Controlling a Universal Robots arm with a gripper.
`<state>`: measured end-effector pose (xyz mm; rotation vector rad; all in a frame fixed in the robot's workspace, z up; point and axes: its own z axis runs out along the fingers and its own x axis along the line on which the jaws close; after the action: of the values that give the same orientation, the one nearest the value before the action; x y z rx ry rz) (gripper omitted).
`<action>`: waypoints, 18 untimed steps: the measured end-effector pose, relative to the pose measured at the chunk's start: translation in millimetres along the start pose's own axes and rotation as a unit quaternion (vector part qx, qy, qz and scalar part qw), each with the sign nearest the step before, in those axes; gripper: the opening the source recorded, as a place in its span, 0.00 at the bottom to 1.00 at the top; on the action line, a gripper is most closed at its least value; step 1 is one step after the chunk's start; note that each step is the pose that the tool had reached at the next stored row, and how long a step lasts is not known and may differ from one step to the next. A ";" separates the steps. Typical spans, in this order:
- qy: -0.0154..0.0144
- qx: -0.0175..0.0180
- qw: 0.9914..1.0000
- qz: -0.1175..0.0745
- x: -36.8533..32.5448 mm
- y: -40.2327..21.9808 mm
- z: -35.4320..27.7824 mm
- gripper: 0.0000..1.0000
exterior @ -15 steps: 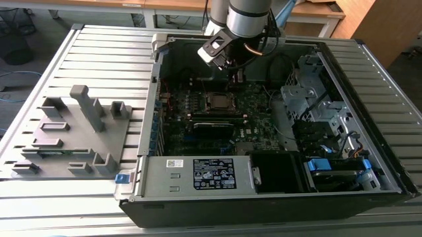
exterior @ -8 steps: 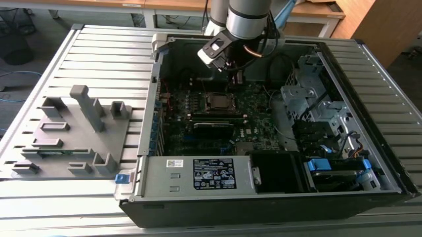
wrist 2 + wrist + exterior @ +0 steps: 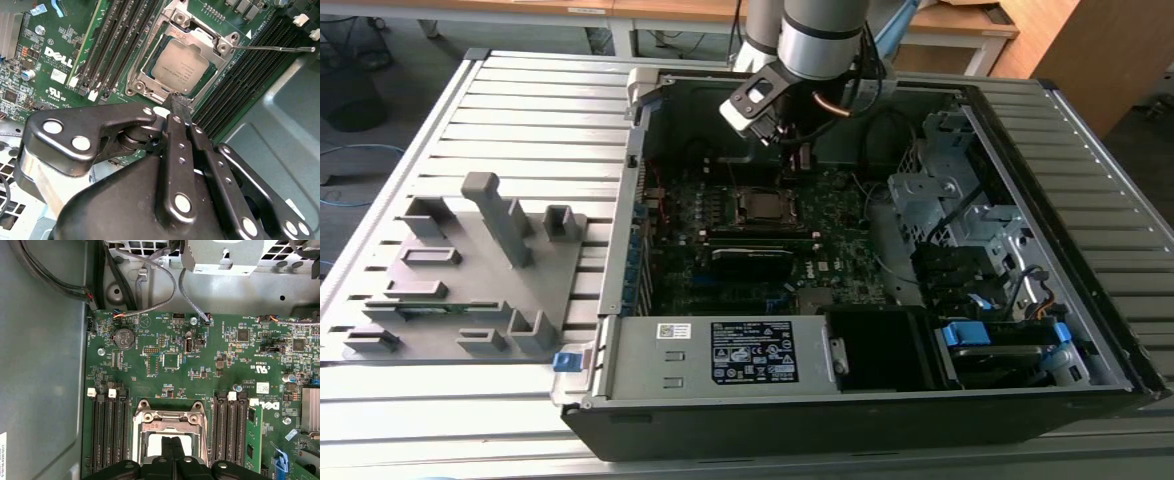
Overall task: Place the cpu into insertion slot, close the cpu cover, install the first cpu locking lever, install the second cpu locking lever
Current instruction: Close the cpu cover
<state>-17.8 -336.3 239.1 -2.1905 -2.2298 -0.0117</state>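
Computer case open on a slatted surface, arm reaching down to the motherboard.
Gripper, jaws pressed together and holding nothing, hangs at the edge of the insertion slot. The cpu cover lies down over the cpu, which sits in the slot. One thin locking lever juts free. Likely risk: the closed tips slide off that springy wire and strike the board.
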 end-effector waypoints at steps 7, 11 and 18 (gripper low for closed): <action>0.000 0.000 1.000 -0.020 0.0 0.0 0.5 0.11; 0.000 0.000 1.000 -0.020 0.0 0.0 0.5 0.11; 0.000 0.001 0.999 -0.050 0.0 0.0 1.0 0.11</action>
<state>-17.8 -336.3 238.1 -2.0762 -2.3361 -0.0105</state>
